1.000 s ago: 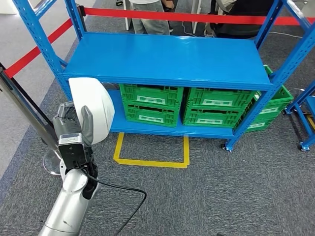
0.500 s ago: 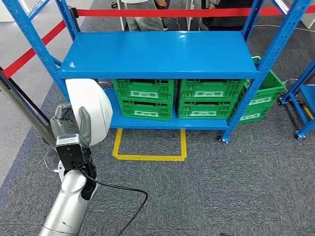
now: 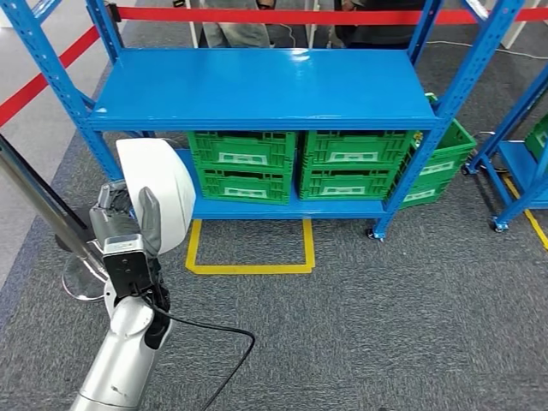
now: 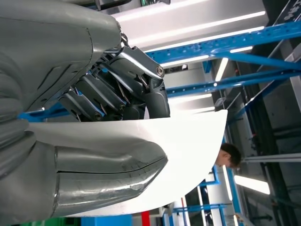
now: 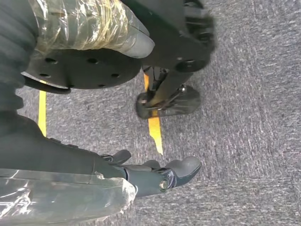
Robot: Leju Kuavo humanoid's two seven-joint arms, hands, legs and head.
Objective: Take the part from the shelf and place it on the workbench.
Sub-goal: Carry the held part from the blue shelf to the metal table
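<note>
Left hand point(image 3: 133, 224), at about 8 o'clock in the head view, is clamped on the white curved plastic shell part point(image 3: 158, 192): the thick grey thumb point(image 4: 106, 176) lies across one face and the darker fingers point(image 4: 117, 89) press the opposite face, so the thin panel is pinched edge-on rather than cupped. The part stands raised above the wrist, its broad rounded face turned toward the camera, apart from the blue steel shelf point(image 3: 259, 86) that spans 10 to 2 o'clock; such a carry probably keeps the wide panel clear of the shelf posts and of the robot's own body. Right hand point(image 5: 160, 176) hangs low over the grey carpet floor point(image 3: 388, 325), its fingers lying loosely apart with nothing between them, presumably kept out of the way as an idle limb. Green slotted plastic crates point(image 3: 294, 163) sit on the lower deck of the shelf, with a yellow taped floor outline point(image 3: 248, 253) just in front at 12 o'clock and a red barrier tape point(image 3: 310, 14) behind. Judged from the layout, the pick from the shelf is complete and the transfer toward the receiving surface is the step in hand; placement is not yet done.
</note>
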